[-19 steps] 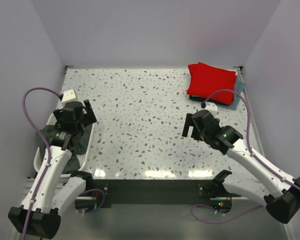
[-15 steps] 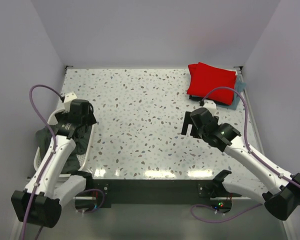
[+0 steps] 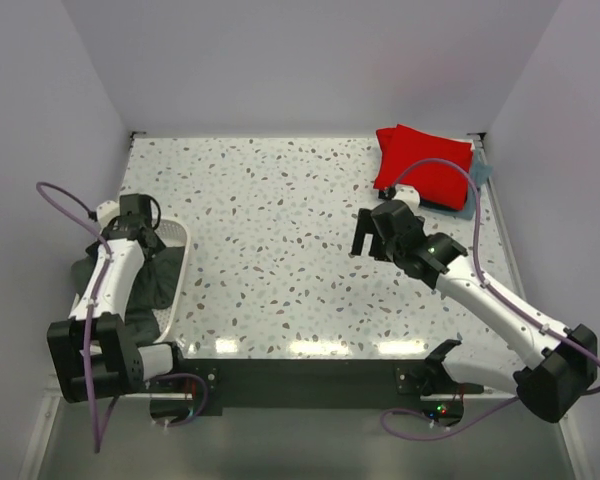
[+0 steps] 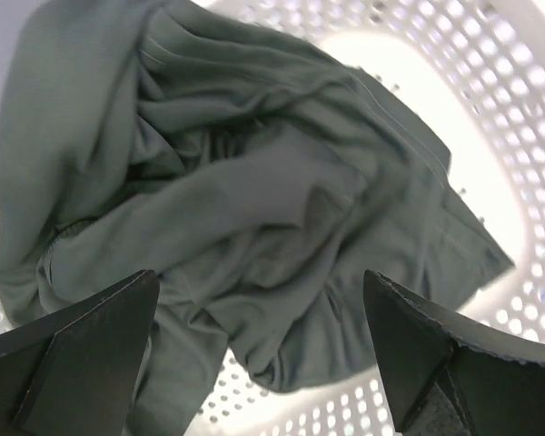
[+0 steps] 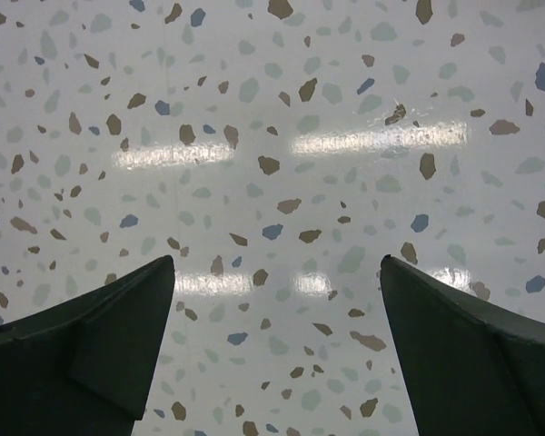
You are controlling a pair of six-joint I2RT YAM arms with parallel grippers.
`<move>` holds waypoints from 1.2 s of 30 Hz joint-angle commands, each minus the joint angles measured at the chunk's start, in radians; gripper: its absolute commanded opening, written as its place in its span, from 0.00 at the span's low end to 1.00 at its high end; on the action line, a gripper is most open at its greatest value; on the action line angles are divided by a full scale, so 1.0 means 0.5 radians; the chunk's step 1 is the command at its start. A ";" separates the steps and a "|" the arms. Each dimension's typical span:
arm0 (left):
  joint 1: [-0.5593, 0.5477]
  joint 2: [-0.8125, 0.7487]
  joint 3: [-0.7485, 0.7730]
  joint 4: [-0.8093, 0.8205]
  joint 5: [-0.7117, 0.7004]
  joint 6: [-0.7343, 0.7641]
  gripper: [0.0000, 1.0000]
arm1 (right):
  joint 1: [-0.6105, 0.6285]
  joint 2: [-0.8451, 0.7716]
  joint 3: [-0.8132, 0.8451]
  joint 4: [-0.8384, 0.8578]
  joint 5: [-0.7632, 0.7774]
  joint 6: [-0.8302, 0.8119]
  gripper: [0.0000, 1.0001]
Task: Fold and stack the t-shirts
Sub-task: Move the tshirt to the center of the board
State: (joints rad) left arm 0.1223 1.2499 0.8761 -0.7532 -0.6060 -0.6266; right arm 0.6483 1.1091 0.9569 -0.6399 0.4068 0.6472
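The crumpled dark grey cloth t-shirt [image 4: 254, 182] is bunched in the white perforated basket [image 4: 490, 109] at the near left, under the wide-open left gripper [image 4: 259, 300]. Several folds could be pinched together, or the basket lifted too. The right gripper [image 5: 277, 272] is held wide, empty, over the speckled table [image 5: 272, 109].

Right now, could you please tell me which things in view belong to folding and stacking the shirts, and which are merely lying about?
Part of the job:
- grey shirt, crumpled in the basket
- red shirt, folded, far right corner
- blue-grey shirt, under the red one

Just there:
- basket, white, perforated
- table, speckled
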 commanded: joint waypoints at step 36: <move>0.375 -0.039 -0.313 0.755 0.613 0.421 0.20 | -0.100 0.199 0.228 0.169 -0.197 -0.165 0.99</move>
State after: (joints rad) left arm 0.3027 1.2697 0.6987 -0.4286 -0.4110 -0.4671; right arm 0.6010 1.2221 1.0760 -0.5854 0.2962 0.5377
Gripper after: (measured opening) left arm 0.252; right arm 0.985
